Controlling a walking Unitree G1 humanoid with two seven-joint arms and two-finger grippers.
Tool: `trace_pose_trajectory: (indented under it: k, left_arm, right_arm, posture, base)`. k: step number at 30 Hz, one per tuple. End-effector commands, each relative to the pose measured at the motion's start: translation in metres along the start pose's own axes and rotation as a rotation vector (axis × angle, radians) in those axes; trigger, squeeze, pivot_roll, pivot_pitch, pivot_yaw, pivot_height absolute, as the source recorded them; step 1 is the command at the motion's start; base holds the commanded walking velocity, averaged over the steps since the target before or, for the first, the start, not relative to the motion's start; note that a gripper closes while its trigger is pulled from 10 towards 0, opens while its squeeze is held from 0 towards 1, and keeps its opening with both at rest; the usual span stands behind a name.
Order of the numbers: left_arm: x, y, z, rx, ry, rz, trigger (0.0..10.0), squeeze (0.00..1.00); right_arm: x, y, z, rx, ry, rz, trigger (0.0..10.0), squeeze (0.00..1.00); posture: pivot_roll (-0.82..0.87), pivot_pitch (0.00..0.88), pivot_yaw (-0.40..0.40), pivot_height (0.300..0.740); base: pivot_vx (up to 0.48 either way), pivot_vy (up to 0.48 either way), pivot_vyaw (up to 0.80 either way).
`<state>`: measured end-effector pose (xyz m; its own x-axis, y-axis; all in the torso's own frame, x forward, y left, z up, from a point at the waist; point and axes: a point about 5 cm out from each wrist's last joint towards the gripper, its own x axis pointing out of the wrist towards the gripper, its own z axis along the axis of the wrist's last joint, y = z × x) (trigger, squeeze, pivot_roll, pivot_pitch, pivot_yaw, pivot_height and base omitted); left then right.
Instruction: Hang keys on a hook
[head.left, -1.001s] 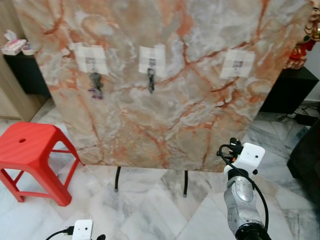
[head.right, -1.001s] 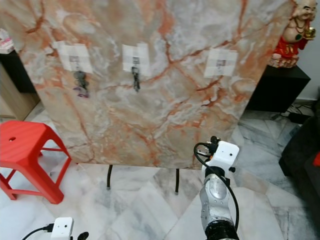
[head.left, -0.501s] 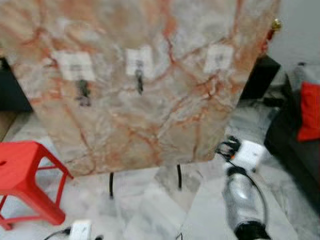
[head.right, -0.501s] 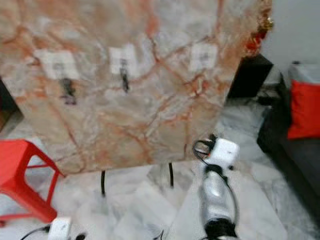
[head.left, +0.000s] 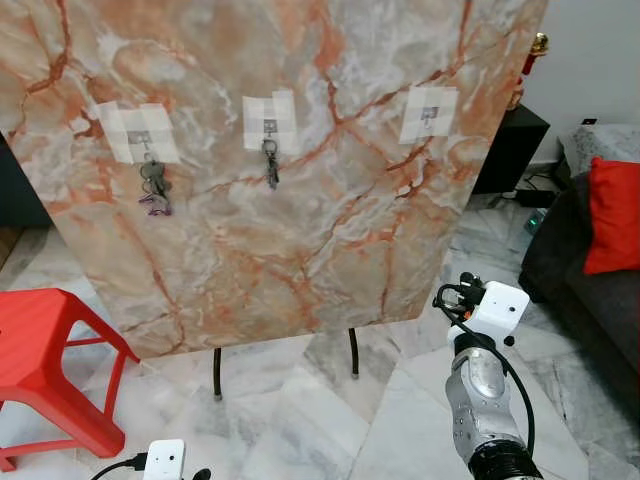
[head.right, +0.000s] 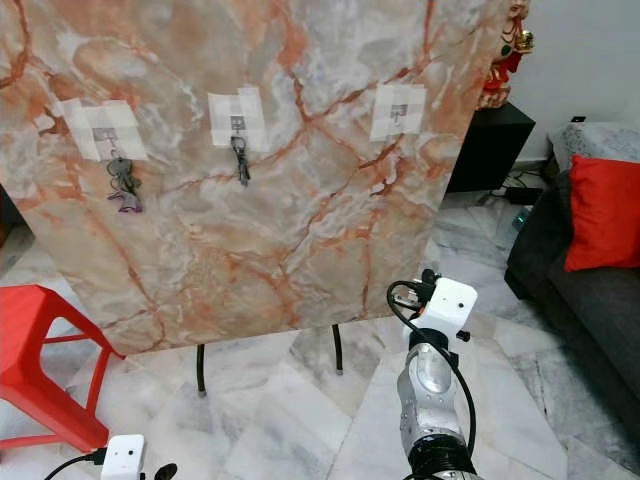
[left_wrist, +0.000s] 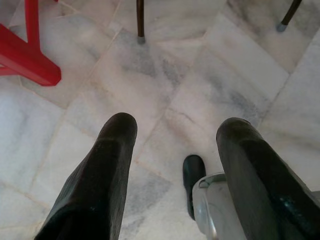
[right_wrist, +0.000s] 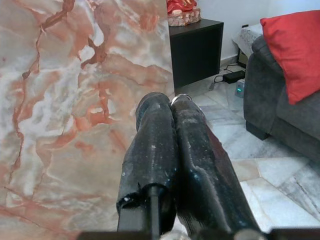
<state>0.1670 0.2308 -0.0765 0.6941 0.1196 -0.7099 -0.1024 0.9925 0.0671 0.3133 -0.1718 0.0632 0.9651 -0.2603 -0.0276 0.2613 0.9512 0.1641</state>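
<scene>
A marble board (head.left: 300, 200) was propped on marble floor (left_wrist: 165, 65). Keys (head.left: 153, 187) hung at ten o'clock, a hook (head.left: 428, 116) bare at two. The right gripper (right_wrist: 170, 107) was pressed closed on a metal key ring; the left gripper (left_wrist: 175, 130) was spread wide, empty, over floor.

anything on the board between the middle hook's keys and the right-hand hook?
Nothing hangs there. In the left eye view, the stretch between the middle keys and the right hook is bare marble board, and that hook has nothing on it.
</scene>
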Motion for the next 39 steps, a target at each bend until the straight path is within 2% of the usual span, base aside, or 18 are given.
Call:
trace_pose_trajectory:
  k: [1, 8, 12, 18, 29, 33, 39]
  left_arm:
    - [-0.001, 0.0, -0.002, -0.003, 0.003, 0.0, 10.0, 0.0]
    - [-0.001, 0.001, -0.002, -0.011, 0.0, 0.003, 10.0, 0.0]
    - [-0.001, 0.002, -0.001, -0.044, -0.004, 0.012, 10.0, 0.0]
    - [0.0, 0.004, 0.0, -0.043, 0.0, 0.011, 10.0, 0.0]
    - [0.0, 0.002, -0.002, -0.054, 0.017, 0.007, 10.0, 0.0]
    - [0.0, 0.002, -0.001, -0.056, 0.019, 0.008, 10.0, 0.0]
    - [0.001, 0.0, -0.001, -0.061, 0.017, 0.008, 10.0, 0.0]
  right_arm:
    - [0.001, 0.0, 0.003, -0.001, -0.021, 0.002, 10.0, 0.0]
    - [0.002, 0.002, 0.007, -0.037, -0.041, 0.018, 10.0, 0.0]
    - [0.005, 0.003, 0.01, -0.118, -0.066, 0.028, 10.0, 0.0]
    - [0.008, 0.008, 0.015, -0.143, -0.087, 0.06, 10.0, 0.0]
    - [0.008, 0.015, 0.013, -0.134, -0.063, 0.111, 10.0, 0.0]
    - [0.007, 0.022, 0.01, -0.129, -0.045, 0.166, 10.0, 0.0]
    - [0.007, 0.021, 0.012, -0.136, -0.055, 0.165, 10.0, 0.0]
  posture:
    - [0.08, 0.0, -0.062, 0.74]
    - [0.07, 0.0, -0.06, 0.74]
    - [0.07, 0.0, -0.055, 0.74]
    - [0.06, 0.0, -0.049, 0.74]
    - [0.06, 0.0, -0.047, 0.74]
    - [0.06, 0.0, -0.049, 0.74]
    - [0.06, 0.0, -0.054, 0.74]
  base:
    - [0.0, 0.0, 0.0]
    - [0.0, 0.0, 0.0]
    - [0.0, 0.0, 0.0]
    - [0.0, 0.0, 0.0]
    - [0.0, 0.0, 0.0]
    - [0.0, 0.0, 0.0]
    - [0.171, 0.0, 0.0]
